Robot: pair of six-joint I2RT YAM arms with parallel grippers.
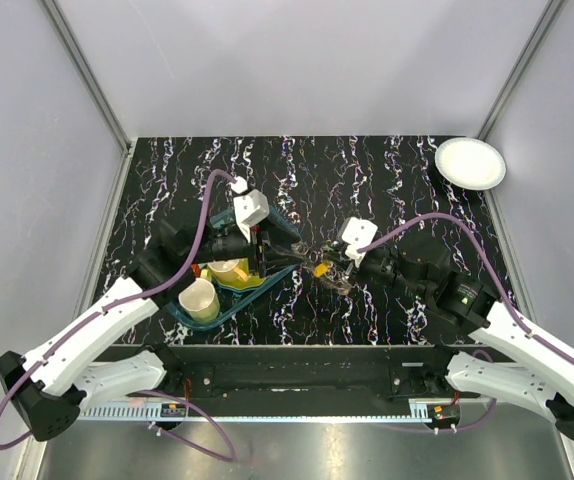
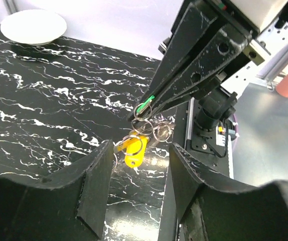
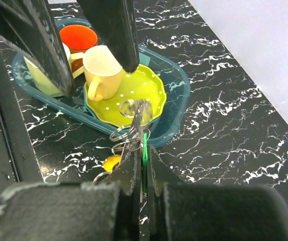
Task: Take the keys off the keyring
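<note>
The right gripper point(image 2: 140, 111) pinches the keyring point(image 2: 156, 131) at centre frame, steadying it for separation. The partly open left gripper point(image 2: 141, 148) probably needs to close on the yellow tag point(image 2: 134, 155) next and pull.

A black marbled table point(image 1: 387, 170) boxed in by pale grey walls point(image 1: 297, 60).
The table, veined in white, spreads under the left gripper point(image 1: 297, 255) and the right gripper point(image 1: 335, 262). One wall rises well beyond their fingertips, and another stands off to the outer side of each. Slim metal posts point(image 1: 87, 75) mark the two far corners. Behind the grippers, past the near edge, lies a brushed steel ledge point(image 1: 297, 450). The light is soft and even.
</note>
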